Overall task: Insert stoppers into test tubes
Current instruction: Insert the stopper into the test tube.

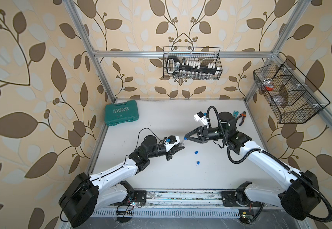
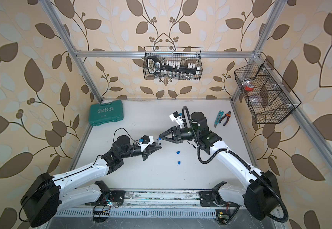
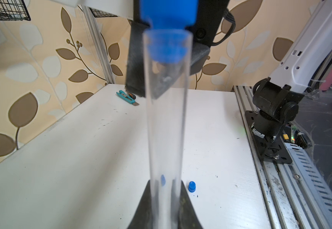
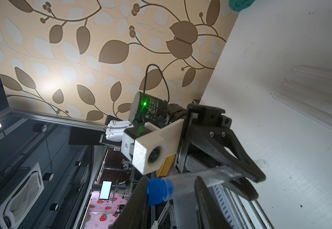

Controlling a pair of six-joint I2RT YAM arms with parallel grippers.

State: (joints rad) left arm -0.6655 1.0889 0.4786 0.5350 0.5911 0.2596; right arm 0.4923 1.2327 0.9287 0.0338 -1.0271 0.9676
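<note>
My left gripper (image 1: 182, 147) (image 3: 165, 184) is shut on the lower part of a clear test tube (image 3: 167, 119) (image 1: 182, 142), held above the white table (image 1: 171, 174) with its mouth up. A blue stopper (image 3: 168, 49) (image 4: 157, 191) sits partly in that mouth. My right gripper (image 1: 185, 137) (image 4: 170, 177) is at the mouth with its jaws apart, wider than the stopper. One finger touches the stopper's head and the other crosses in front of the tube (image 4: 183, 178). Two loose stoppers (image 1: 196, 152) (image 1: 198, 162) lie on the table. Three more test tubes (image 4: 310, 87) lie side by side on it.
A green tool case (image 1: 121, 113) lies at the back left. A cutter (image 2: 218, 118) and pliers (image 2: 227, 118) lie at the back right. Two wire baskets (image 1: 191, 63) (image 1: 288, 93) hang on the frame. The arms' base rail (image 1: 181, 198) runs along the front.
</note>
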